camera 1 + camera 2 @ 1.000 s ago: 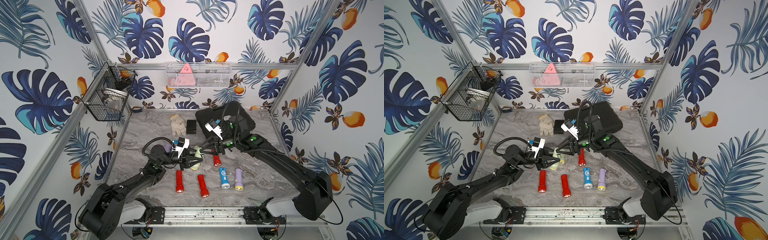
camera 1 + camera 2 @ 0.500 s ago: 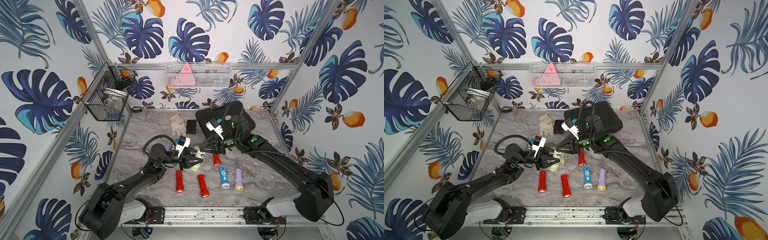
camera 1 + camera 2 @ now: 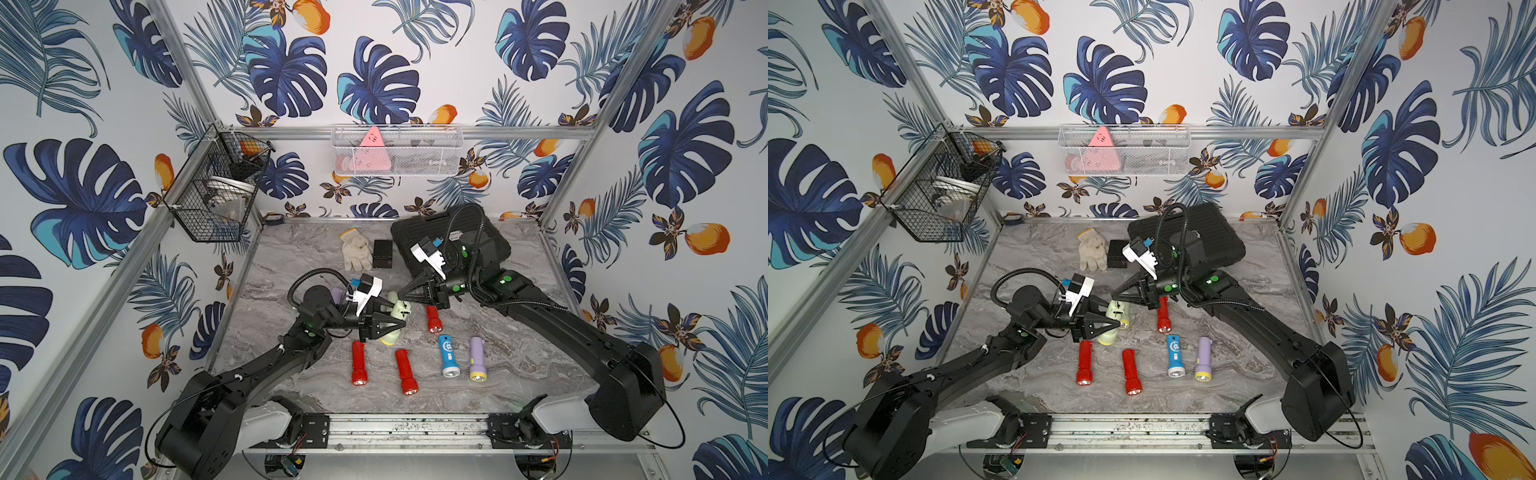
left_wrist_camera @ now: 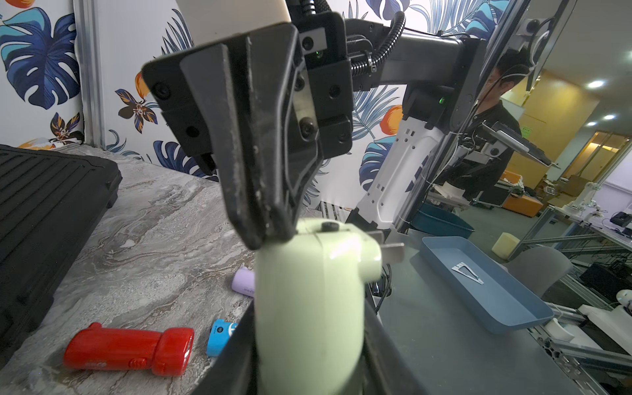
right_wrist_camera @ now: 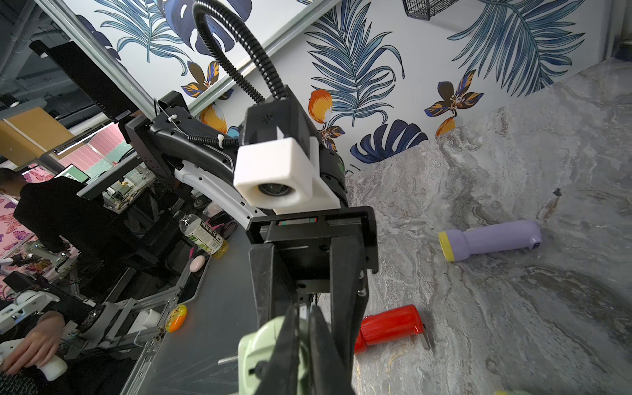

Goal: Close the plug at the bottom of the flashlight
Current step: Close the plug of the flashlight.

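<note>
- Two sets of fingers meet on the pale green flashlight [image 3: 398, 309], which is held off the surface near its middle. The left fingers [image 3: 378, 323] clamp its body, and the right fingers [image 4: 253, 191] are pressed shut with their tips on its bottom end.
- The plug [image 4: 390, 245] prongs stick out beside those tips, so a push that misses them would likely skid over the smooth shell.
- Hard pressing could twist the flashlight in the left grip, or drop it near the red flashlight [image 3: 432, 319].
</note>
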Motion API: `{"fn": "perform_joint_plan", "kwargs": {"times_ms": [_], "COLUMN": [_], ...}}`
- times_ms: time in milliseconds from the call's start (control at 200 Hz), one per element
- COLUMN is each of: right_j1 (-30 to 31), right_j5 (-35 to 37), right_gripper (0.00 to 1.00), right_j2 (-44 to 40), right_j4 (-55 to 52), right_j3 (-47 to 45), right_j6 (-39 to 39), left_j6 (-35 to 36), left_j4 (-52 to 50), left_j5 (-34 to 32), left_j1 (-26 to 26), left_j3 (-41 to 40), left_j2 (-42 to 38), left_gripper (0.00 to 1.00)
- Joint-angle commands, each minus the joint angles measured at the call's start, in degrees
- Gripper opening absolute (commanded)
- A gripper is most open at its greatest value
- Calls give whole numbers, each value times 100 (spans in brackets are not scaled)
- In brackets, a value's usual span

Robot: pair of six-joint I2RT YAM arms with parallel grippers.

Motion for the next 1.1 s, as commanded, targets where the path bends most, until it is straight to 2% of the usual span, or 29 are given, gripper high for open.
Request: {"fn": "perform_joint_plan", "kwargs": {"times_ms": [0, 155, 380, 661, 791, 941, 1016, 1096], "right_j1": [30, 4, -99, -190, -286, -365, -364, -357], "right_j5": [279, 538, 1549, 1904, 1985, 1313, 988, 720], "right_gripper": [7, 8, 8, 16, 37, 68, 78, 81], "right_j2": [5, 9, -111, -296, -620, -956, -976, -943], "right_j4": [-487, -680, -803, -999, -757, -548, -545, -486], "right_j3": [-63, 132, 459, 723, 420, 141, 143, 160], "right_j6": [-9, -132, -150, -314, -242, -190, -155, -88], "left_j6": [-55, -202, -286, -552, -432, -337, -324, -369], "left_j4": [1307, 1427, 1486, 1861, 1676, 1500, 1487, 1539], "left_j5": [-147, -74, -4, 67, 76, 98, 93, 102], "left_j1": [-1, 5, 3, 4, 5, 4, 5, -2], "left_j3": [77, 30, -20, -29, -22, -3, -3, 6], "left_j2": [-30, -21, -9, 156, 130, 94, 122, 177], "left_gripper": [0, 0, 0, 0, 0, 0, 0, 0]}}
